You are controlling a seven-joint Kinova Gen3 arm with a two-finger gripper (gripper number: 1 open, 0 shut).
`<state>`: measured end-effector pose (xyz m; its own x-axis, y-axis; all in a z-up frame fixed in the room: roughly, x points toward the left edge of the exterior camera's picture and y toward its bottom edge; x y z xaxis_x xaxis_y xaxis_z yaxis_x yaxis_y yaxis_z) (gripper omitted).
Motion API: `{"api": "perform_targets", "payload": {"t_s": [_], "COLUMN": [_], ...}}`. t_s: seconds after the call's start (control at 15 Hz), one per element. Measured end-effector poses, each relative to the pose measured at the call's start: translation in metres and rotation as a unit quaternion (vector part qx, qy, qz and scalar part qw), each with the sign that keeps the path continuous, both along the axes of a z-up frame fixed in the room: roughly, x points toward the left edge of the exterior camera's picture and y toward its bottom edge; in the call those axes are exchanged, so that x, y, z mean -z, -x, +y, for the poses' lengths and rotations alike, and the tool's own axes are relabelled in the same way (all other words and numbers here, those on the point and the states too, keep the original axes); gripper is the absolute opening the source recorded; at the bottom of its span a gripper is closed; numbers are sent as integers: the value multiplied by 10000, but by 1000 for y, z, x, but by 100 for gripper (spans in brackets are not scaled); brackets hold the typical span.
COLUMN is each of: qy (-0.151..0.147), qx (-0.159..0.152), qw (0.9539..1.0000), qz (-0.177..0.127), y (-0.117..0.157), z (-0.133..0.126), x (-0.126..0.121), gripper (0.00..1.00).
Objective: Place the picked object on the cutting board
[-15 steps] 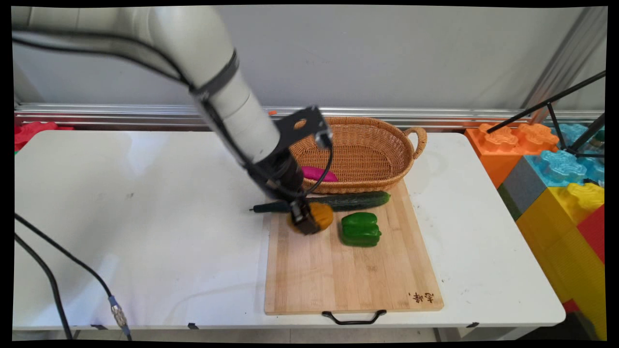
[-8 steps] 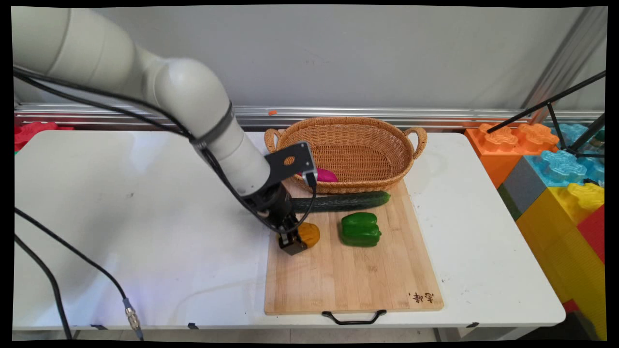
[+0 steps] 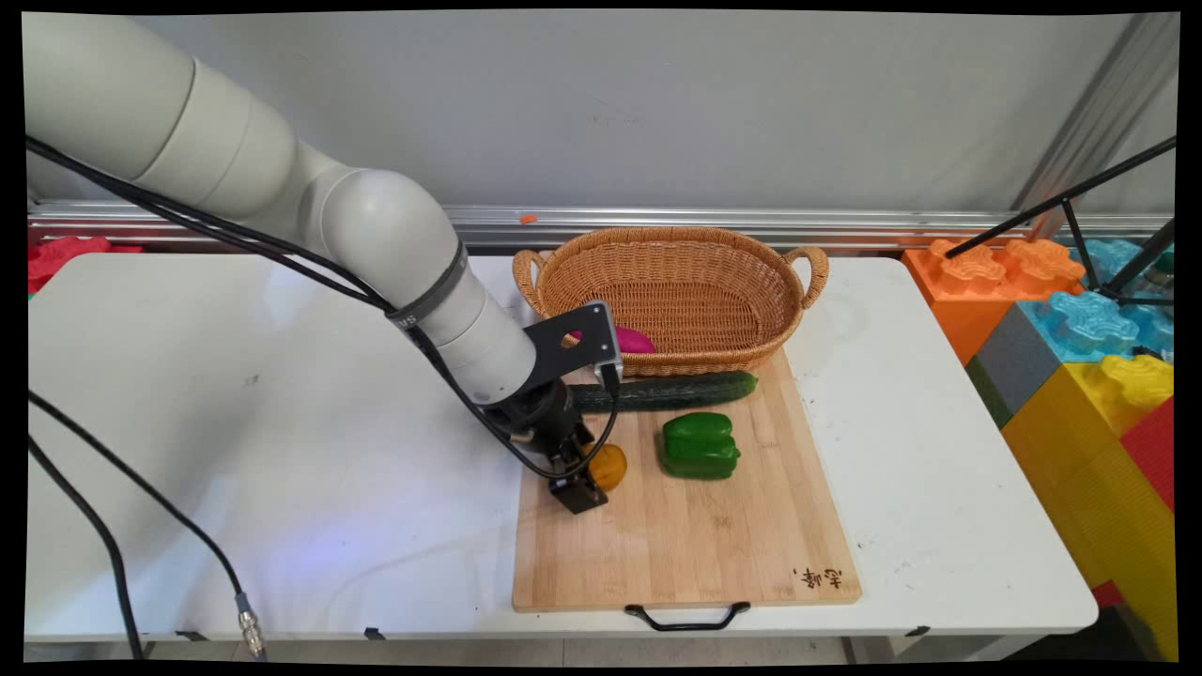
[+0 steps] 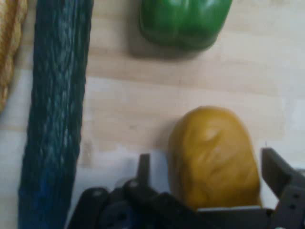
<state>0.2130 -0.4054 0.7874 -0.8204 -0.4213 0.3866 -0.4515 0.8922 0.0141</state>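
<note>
A cutting board [image 3: 685, 535] lies on the desk [image 3: 282, 451], with a basket [image 3: 671, 300] behind it. On the board's far edge lies a cucumber [image 3: 676, 391]; before it sit a pepper [image 3: 700, 446] and, to its left, a potato [image 3: 608, 465], between the claw [image 3: 580, 488] fingers.

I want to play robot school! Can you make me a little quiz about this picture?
1. True or false: the green pepper lies in the basket.
2. What sits between the fingers of the pincer? A) cucumber B) orange potato C) pink thing
3. Fill in: the cucumber lies on the wooden ____, beside the basket.

Key:
1. False; it lies on the board.
2. B, the orange potato. The fingers stand on either side of it, apart from it.
3. Board.
</note>
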Motion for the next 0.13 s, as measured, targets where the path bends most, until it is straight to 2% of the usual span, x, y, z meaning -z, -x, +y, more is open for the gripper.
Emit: {"api": "perform_targets", "payload": {"t_s": [0.13], "qy": [39], "qx": [29], "qw": [10000], "qz": [24], "y": [2], "z": [-2], "x": [-4], "gripper": [100]}}
